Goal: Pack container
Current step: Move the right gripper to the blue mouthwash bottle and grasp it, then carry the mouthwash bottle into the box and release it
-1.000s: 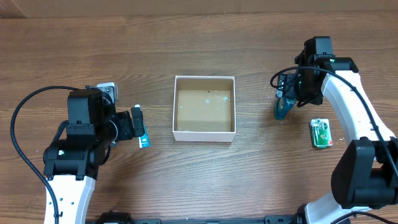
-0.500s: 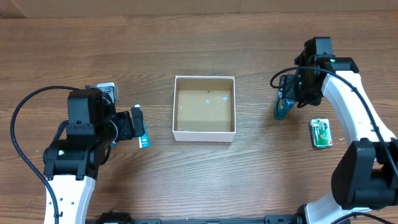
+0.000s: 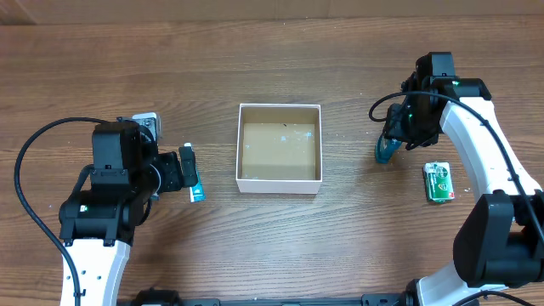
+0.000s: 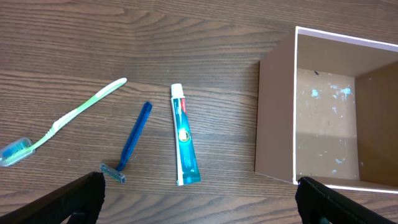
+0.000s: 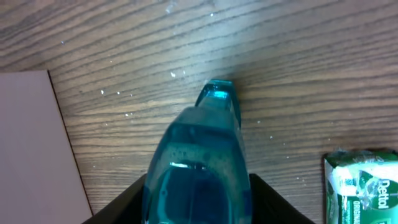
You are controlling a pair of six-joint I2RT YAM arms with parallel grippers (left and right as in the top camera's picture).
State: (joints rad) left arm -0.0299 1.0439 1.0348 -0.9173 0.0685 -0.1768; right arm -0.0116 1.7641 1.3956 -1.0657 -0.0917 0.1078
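Note:
The container [image 3: 279,184] is a square white-walled box with a tan, pale-flecked floor, standing mid-table; it also shows at the right of the left wrist view [image 4: 273,118]. Right of it lies a teal translucent bottle [image 3: 387,150]. My right gripper [image 3: 393,138] is over it, and in the right wrist view the black fingers [image 5: 118,205] press both sides of the bottle [image 5: 199,143]. My left gripper [image 4: 208,202] stands wide open over the toiletries left of the box, holding nothing.
A toothpaste tube [image 4: 184,137], a blue razor [image 4: 132,140] and a green-white toothbrush [image 4: 68,121] lie left of the box. A green soap packet [image 3: 439,182] lies right of the bottle, close to it [image 5: 364,183].
The right gripper's fingers have drawn in round the teal bottle. The bottle has stayed in place on the table. The left arm has not moved.

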